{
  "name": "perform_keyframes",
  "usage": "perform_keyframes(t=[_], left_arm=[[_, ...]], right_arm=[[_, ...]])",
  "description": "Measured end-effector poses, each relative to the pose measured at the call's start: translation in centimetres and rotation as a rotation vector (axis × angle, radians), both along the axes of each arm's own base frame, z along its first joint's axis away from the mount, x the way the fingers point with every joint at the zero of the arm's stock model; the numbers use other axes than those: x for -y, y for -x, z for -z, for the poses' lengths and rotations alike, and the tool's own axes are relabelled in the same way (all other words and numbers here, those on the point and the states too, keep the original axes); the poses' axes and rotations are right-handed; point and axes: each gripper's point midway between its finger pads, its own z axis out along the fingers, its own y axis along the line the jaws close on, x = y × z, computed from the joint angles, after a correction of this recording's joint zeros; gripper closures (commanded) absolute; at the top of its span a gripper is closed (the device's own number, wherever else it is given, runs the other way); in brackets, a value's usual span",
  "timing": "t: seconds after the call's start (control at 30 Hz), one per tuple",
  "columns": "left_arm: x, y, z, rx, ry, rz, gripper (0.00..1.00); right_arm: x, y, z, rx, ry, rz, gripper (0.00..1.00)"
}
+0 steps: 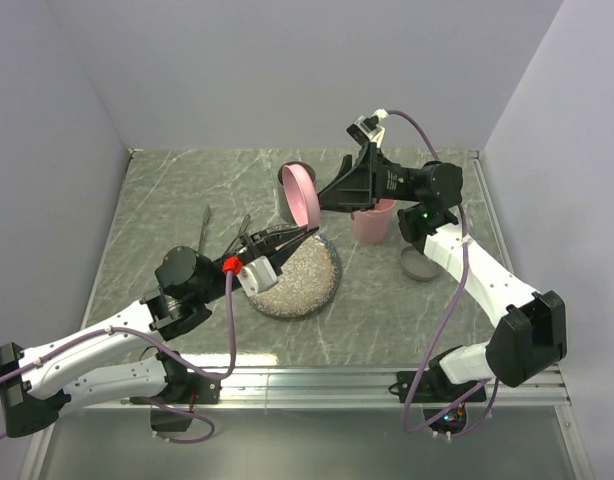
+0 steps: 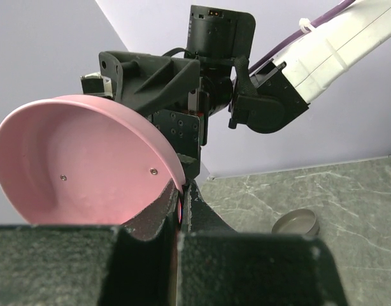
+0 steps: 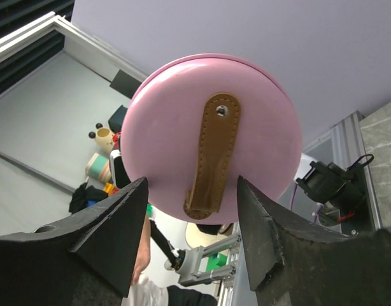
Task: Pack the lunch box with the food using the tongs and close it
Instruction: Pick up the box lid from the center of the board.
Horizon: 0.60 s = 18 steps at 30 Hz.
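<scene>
Top external: pink lid [image 1: 300,195] by plate [image 1: 317,285]; tongs [image 1: 205,228] probably left.

pink lid [image 3: 259,121], brown stitched strap [image 3: 211,159], speckled silver-grey plate [image 1: 312,285]

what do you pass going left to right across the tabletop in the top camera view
tongs → speckled plate → pink lunch box → small grey round dish
</scene>
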Motion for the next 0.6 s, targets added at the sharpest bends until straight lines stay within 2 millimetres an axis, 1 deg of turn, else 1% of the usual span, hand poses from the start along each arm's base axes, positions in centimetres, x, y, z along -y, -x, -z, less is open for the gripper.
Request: perform_keyframes(t=[0.1,0.2,0.23,0.3,0.33,0.37,0.4,0.43,0.47,0.53,0.6], left_arm=[[0.02,0.08,-0.17,0.005,0.001,0.002,1.0],[0.04,0.12,-0.17,0.006,0.001,0.003,1.0],[0.06,0.16,-0.17,0.007,0.0,0.005,1.0],[0.12,0.27,-0.18,0.011,-0.001,0.009,1.0],[0.15,0.33,-0.18,0.014,-0.002,0.012,1.0],[0.16,0.36,-0.19,0.016,-0.003,0.013,1.0],[0.17,0.38,-0.2,0.018,-0.004,0.013,1.0],[0.16,0.41,-0.29,0.022,-0.003,0.013,1.0],[0.16,0.45,-0.34,0.023,-0.003,0.014,1.0],[0.17,0.49,-0.44,0.025,-0.002,0.014,0.92],[0.14,0.47,-0.52,0.025,-0.002,0.013,0.82]], right_arm=[[-0.08,-0.18,0.13,-0.005,0.001,0.001,0.43],[-0.17,-0.36,0.29,-0.013,0.004,0.001,0.56],[-0.18,-0.4,0.31,-0.015,0.004,0.001,0.63],[-0.24,-0.42,0.33,-0.019,0.003,-0.001,0.72],[-0.23,-0.41,0.32,-0.022,0.004,-0.003,0.84],[-0.23,-0.4,0.28,-0.021,0.002,-0.002,0.89],[-0.22,-0.39,0.26,-0.022,0.002,-0.003,0.97],[-0.2,-0.42,0.21,-0.025,0.001,-0.002,1.0],[-0.19,-0.42,0.22,-0.024,0.001,-0.002,1.0],[-0.18,-0.4,0.1,-0.02,0.001,-0.002,1.0],[-0.19,-0.38,0.04,-0.012,0.002,-0.003,1.0]])
